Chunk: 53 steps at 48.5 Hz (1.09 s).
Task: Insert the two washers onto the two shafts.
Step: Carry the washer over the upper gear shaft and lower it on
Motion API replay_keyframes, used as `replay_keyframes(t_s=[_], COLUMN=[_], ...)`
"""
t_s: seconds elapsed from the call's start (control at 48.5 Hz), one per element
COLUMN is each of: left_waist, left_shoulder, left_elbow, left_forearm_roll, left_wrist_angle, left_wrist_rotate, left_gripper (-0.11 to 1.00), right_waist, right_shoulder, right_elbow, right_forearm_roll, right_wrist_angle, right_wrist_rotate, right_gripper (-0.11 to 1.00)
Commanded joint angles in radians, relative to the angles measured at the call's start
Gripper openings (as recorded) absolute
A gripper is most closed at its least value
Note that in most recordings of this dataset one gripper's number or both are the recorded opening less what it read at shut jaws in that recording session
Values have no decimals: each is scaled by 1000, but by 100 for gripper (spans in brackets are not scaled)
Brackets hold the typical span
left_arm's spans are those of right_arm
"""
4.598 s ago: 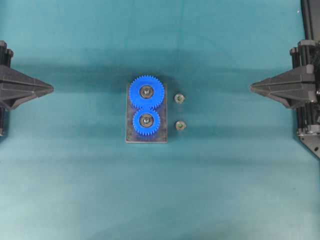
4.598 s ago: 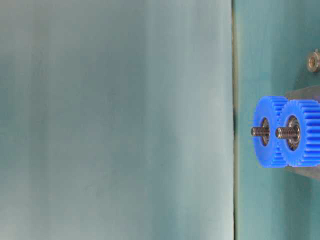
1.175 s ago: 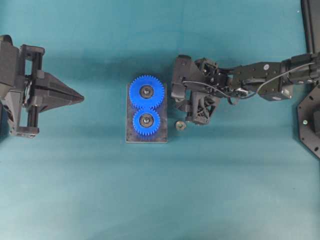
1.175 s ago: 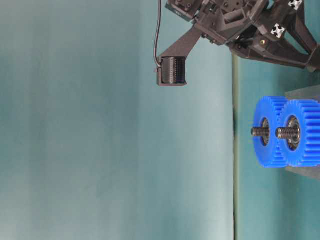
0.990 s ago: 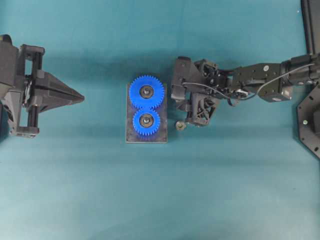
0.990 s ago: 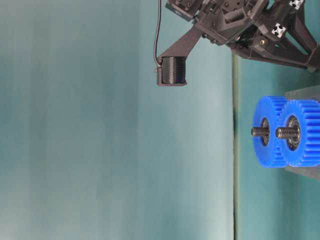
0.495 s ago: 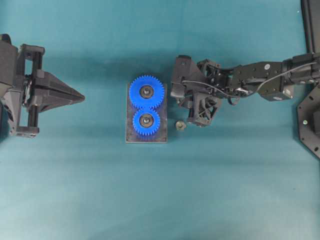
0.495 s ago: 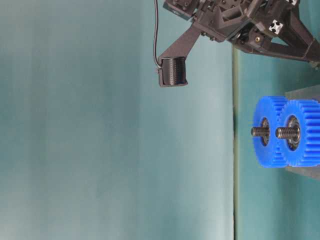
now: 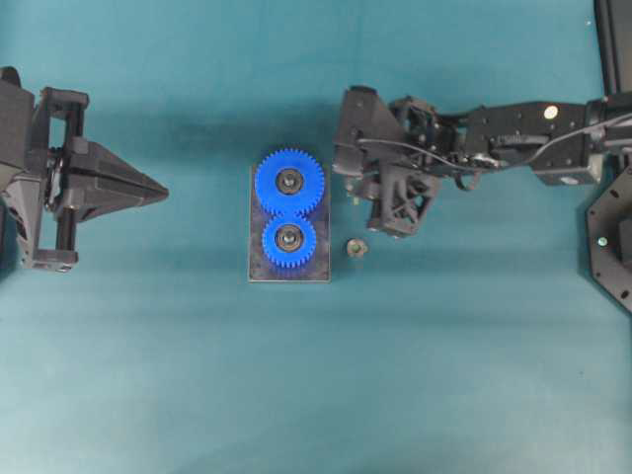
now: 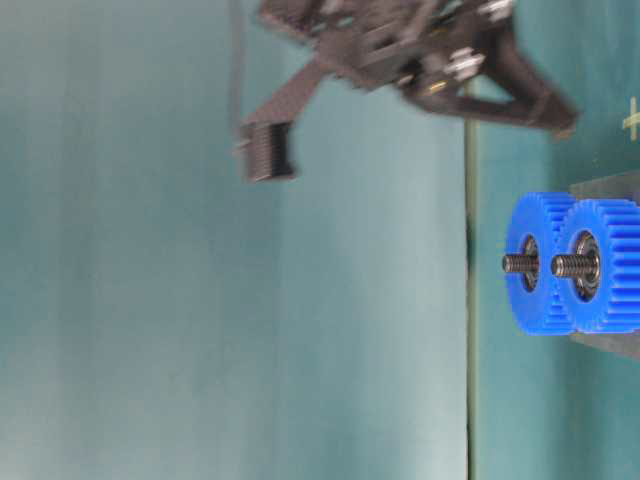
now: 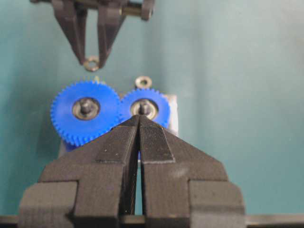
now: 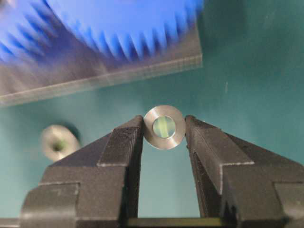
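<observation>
My right gripper (image 12: 164, 122) is shut on a small silver washer (image 12: 164, 127), pinched on edge between the fingertips and held above the table. In the overhead view this gripper (image 9: 357, 197) hangs just right of the large blue gear (image 9: 289, 182). The left wrist view shows the held washer (image 11: 91, 62) behind that gear. The small blue gear (image 9: 288, 240) sits in front of it. Each gear has a threaded shaft (image 10: 520, 263) standing out of its centre. My left gripper (image 9: 163, 191) is shut and empty, well left of the gears, pointing at them.
A second washer (image 9: 356, 247) lies on the teal table right of the small gear, and shows in the right wrist view (image 12: 58, 141). The gears stand on a dark base plate (image 9: 288, 272). The right arm (image 9: 533, 138) stretches in from the right edge.
My right gripper has risen off the table with the washer in its jaws and shifted slightly toward the back. The gears have not moved.
</observation>
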Motion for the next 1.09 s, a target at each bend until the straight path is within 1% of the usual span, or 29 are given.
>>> replay_keyframes(t_s=[0.0, 0.206, 0.371, 0.639, 1.072], left_waist=[2, 2, 2, 2, 2], left_shoulder=[-2, -3, -6, -8, -9], left_elbow=[-11, -11, -11, -12, -6], left_forearm_roll=[2, 2, 3, 2, 2], left_wrist_angle=[-9, -9, -9, -9, -9], left_wrist_rotate=[-2, -3, -3, -3, -3], left_gripper=[1, 1, 1, 1, 1], right_waist=[18, 25, 23, 25, 31], right_shoulder=[-32, -12, 9, 63, 104], right_elbow=[-60, -133, -173, -207, -252], right_forearm_roll=[2, -5, -5, -5, -5], right_wrist_angle=[12, 14, 17, 14, 17], right_wrist_rotate=[2, -6, -17, -18, -25], right_gripper=[33, 33, 33, 33, 33])
